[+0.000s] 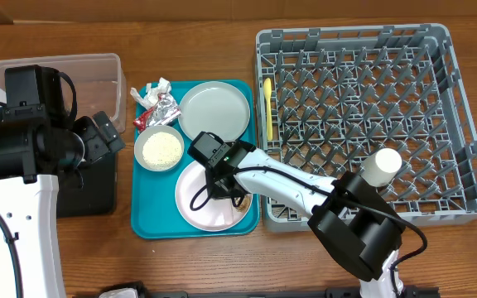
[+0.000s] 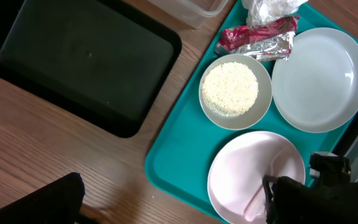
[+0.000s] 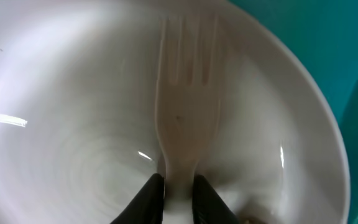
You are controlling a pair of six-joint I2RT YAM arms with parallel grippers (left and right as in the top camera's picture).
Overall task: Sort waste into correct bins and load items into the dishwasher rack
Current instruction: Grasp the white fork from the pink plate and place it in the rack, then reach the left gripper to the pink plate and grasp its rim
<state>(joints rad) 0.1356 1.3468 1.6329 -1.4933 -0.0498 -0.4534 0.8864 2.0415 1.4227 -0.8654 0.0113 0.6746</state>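
We are looking at the grey dishwasher rack (image 1: 462, 116), which is sitting on the right of the table. The white cup (image 1: 383, 165) is standing in it toward the front, and the yellow utensil (image 1: 267, 109) is lying along its left edge. The teal tray (image 1: 151, 217) is lying just beside the rack, on its left. The clear tub (image 1: 98, 70) is sitting at the far left, with the black tray (image 2: 86, 62) lying in front of it.

2 plates are resting on the teal tray: the pale grey plate (image 1: 214, 112) at the back and the pinkish-white plate (image 1: 214, 217) at the front. Beside them, the small bowl (image 2: 266, 93) is holding the rice (image 2: 230, 88). The foil wrapper (image 1: 157, 113) and the tissue (image 1: 154, 89) are lying just beside each other in the tray's back left corner.

The right gripper (image 3: 179, 196) is reaching into the pinkish-white plate and pinching the handle of a pale fork (image 3: 185, 106) lying on it. The left gripper (image 1: 104, 139) is hovering near the black tray, and its fingers are spread wide.
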